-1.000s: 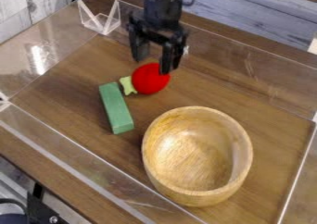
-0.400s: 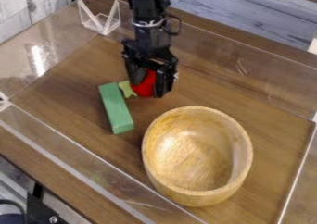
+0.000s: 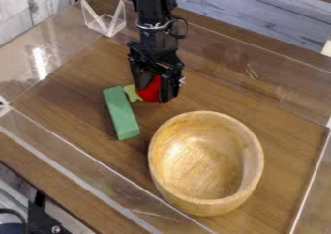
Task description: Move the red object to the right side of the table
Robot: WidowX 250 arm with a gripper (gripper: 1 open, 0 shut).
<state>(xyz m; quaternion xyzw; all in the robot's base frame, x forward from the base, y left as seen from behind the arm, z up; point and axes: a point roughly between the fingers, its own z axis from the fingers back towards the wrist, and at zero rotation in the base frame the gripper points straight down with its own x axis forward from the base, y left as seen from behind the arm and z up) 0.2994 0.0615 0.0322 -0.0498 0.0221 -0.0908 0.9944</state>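
The gripper [image 3: 154,83] is now lower than one second before: then it hung above the red object [image 3: 154,86], now its black fingers [image 3: 137,81] stand apart on both sides of the red object, close to it, not clamped on it. Compared with the frame shortly before, nothing differs. The red object lies on the table [image 3: 258,93], in the same place as before, just behind the wooden bowl [image 3: 206,160] toward the back left. The green block [image 3: 122,113] lies just left of the bowl, beside the red object, also unmoved.
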